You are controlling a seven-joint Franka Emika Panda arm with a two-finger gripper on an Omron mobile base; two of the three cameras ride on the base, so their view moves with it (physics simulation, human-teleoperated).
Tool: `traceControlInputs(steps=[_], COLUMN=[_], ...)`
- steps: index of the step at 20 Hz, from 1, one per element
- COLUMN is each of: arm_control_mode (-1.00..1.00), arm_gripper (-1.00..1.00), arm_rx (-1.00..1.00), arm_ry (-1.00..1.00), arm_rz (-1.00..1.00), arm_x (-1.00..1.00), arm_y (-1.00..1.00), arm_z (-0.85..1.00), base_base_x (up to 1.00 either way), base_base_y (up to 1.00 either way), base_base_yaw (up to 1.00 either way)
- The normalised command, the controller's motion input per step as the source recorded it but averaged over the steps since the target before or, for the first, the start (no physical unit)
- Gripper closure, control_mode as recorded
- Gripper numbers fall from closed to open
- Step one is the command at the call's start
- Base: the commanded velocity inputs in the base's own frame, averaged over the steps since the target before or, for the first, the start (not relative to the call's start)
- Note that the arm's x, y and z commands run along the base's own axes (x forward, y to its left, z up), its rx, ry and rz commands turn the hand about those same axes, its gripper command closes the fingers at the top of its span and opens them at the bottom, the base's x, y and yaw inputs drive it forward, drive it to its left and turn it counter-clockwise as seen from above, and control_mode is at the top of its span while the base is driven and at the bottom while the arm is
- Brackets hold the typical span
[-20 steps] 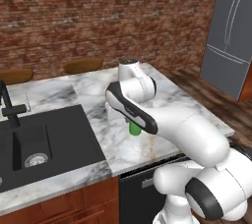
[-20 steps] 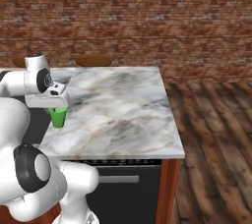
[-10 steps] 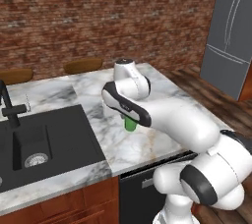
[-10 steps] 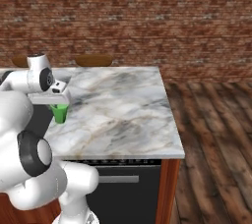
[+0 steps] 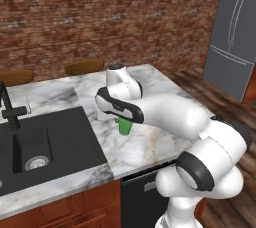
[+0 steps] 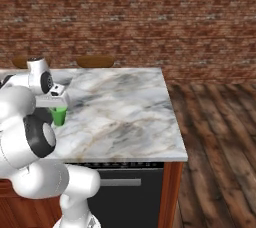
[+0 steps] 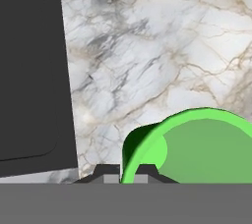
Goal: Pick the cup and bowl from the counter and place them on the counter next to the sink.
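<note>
Marble counter (image 5: 145,147) fills my view; my claw (image 7: 127,171) grips the green cup's (image 5: 124,126) rim, holding it just right of the black sink (image 5: 42,144).

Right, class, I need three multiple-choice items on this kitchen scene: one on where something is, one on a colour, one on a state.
1. Where is the cup?
A. inside the sink
B. over the counter beside the sink
C. on the floor

2. What colour is the cup?
A. red
B. blue
C. green

3. How is the hand?
A. shut on the cup
B. wide open
C. shut on a faucet

Answers:
1. B, it hangs above the marble counter just right of the sink.
2. C, bright green in every view.
3. A, the finger tips pinch its rim.
</note>
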Motion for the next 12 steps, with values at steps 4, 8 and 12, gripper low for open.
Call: traceControlInputs(steps=[4,8,12], arm_control_mode=[-1.00,-1.00,-1.00], arm_gripper=[1.00,1.00,1.00], arm_rx=[0.00,0.00,0.00], arm_ry=[-0.04,-0.06,-0.10], arm_rz=[-0.01,0.00,0.00], arm_x=[0.13,0.15,0.20], arm_y=[0.14,0.05,0.00], arm_z=[-0.41,-0.41,-0.38], base_base_x=[0.00,0.00,0.00], base_base_y=[0.00,0.00,0.00], base_base_yaw=[0.00,0.00,0.00])
